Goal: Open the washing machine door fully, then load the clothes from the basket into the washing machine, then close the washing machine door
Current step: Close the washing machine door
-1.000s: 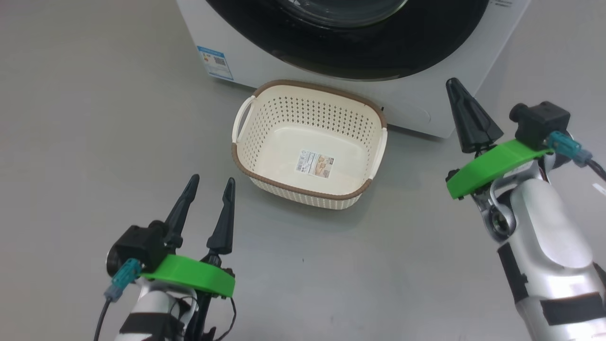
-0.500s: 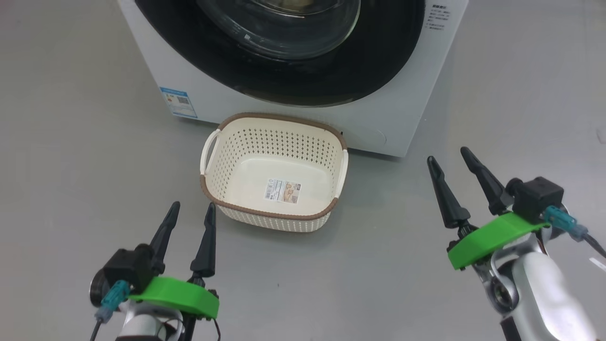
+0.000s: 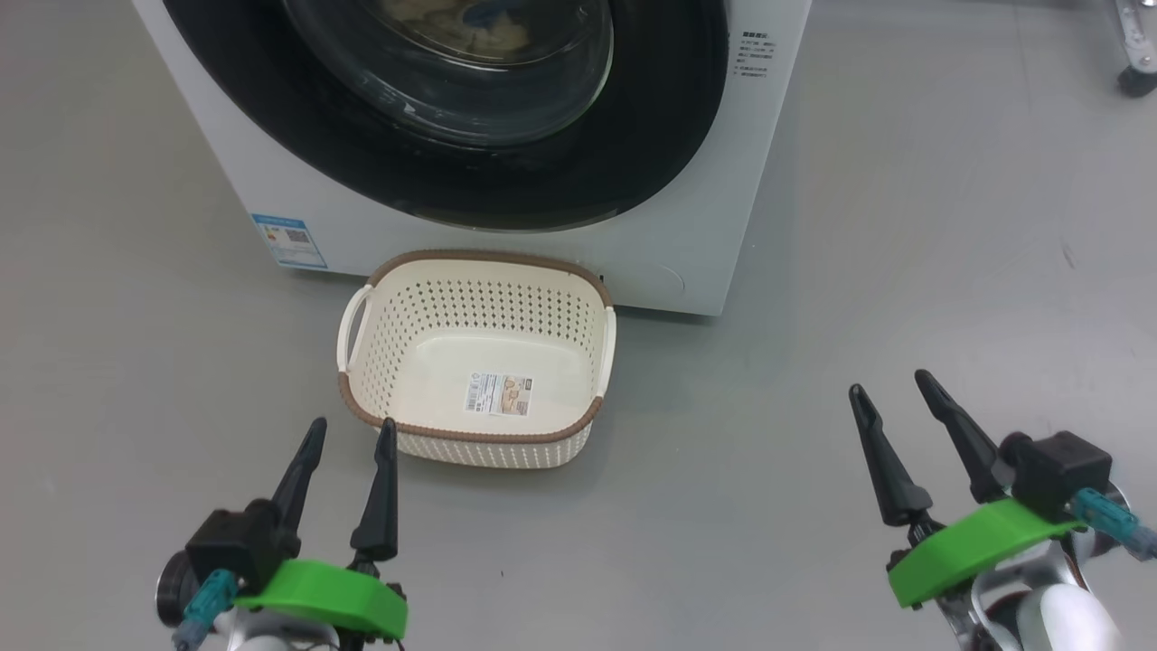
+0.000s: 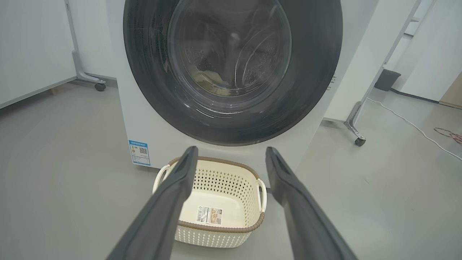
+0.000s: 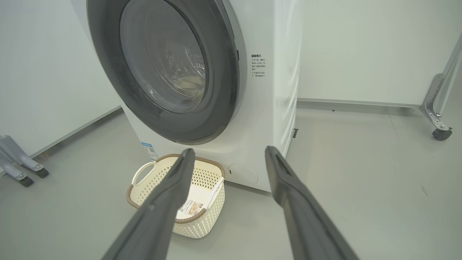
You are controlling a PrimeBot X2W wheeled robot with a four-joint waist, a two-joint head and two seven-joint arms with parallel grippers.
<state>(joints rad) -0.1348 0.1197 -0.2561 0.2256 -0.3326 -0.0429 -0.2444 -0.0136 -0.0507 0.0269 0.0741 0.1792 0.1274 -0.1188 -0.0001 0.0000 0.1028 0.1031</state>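
A small rectangular cream plastic basket point(image 3: 479, 259), with perforated sides and a brown rim, stands on the grey floor point(image 3: 813, 298) against the foot of the big white front-loading washing machine point(image 3: 696, 181). The left gripper point(image 3: 353, 425) hovers just before the basket's near left corner, its two long dark fingers spread wide with nothing between them. The right gripper point(image 3: 888, 383) hangs well off to the basket's right, equally wide and holding nothing. The large round black-rimmed glass door point(image 3: 651, 136) lies shut against the machine's front. Cream-yellow cloth point(image 3: 506, 36) shows behind the glass.
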